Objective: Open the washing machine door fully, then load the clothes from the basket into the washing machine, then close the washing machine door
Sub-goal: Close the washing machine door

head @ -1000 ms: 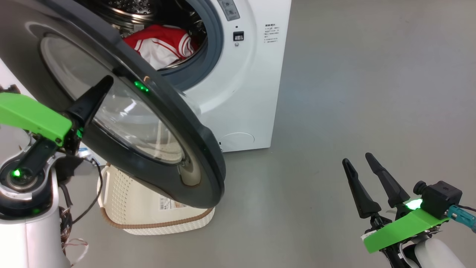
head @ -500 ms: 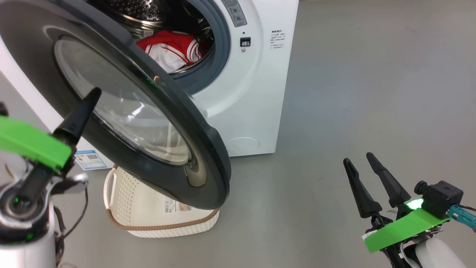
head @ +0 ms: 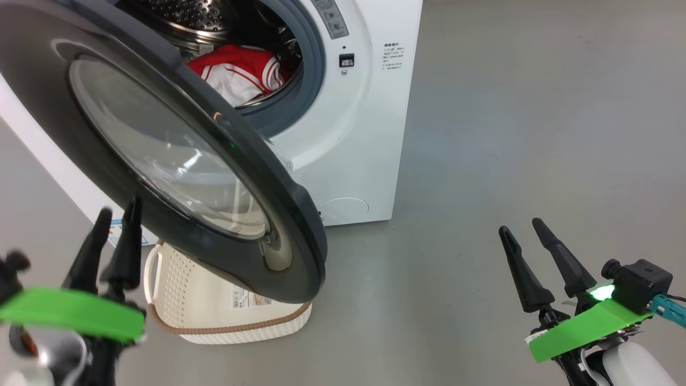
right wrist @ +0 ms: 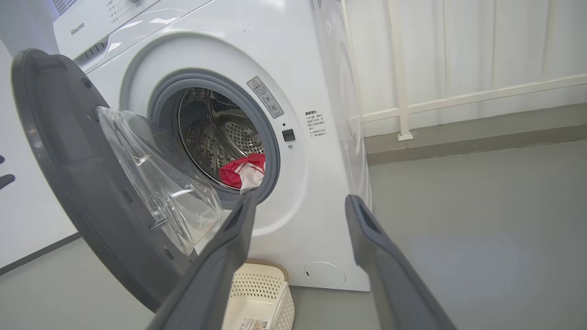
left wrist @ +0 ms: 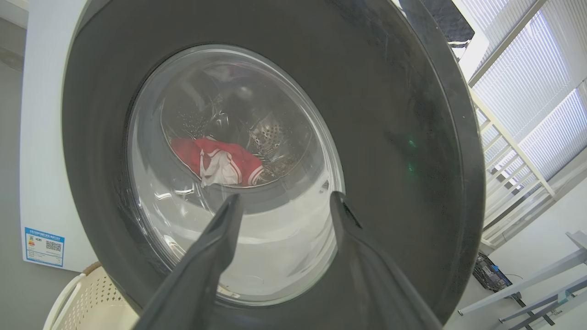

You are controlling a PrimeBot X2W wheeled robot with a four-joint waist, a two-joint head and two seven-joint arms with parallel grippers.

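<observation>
Loading is judged done: left tool (head: 119,207) is held released at seven o'clock beneath the half-open washing machine door (head: 166,150), red clothes (head: 236,69) are seen inside the washing machine (head: 353,134) at twelve, right tool (head: 521,227) is splayed, empty. Door closing is left.

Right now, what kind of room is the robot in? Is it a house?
Probably a test room or workshop set up for laundry, not a cosy home. A white washing machine stands on a plain grey floor with a small basket in front of it, and window blinds show nearby.
</observation>
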